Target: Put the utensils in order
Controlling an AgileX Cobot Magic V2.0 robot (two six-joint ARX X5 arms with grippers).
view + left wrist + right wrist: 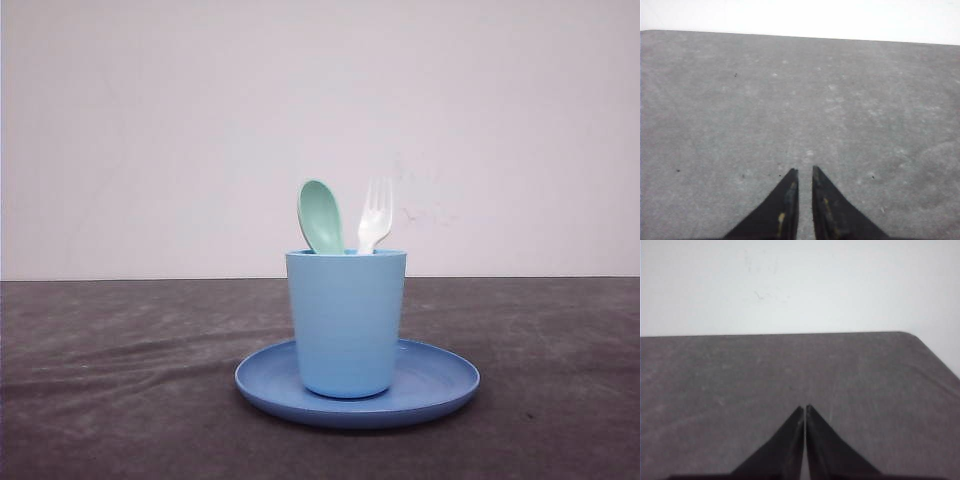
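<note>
- My biggest worry is the cup [346, 322] tipping off the plate [440, 385] on the table [100, 380] if I tug either utensil sideways.
- The spoon [320, 215] and fork [375, 215] stand in it; their handles are hidden.
- Left gripper [805, 172]: nearly closed, a thin gap, empty.
- Right gripper [804, 409]: tips touching, empty.

spoon [320, 214] left of fork [375, 216], both in cup [346, 320] on plate [440, 380]

Mint-green spoon [320, 215], white fork [376, 214], light blue cup [346, 320].
</note>
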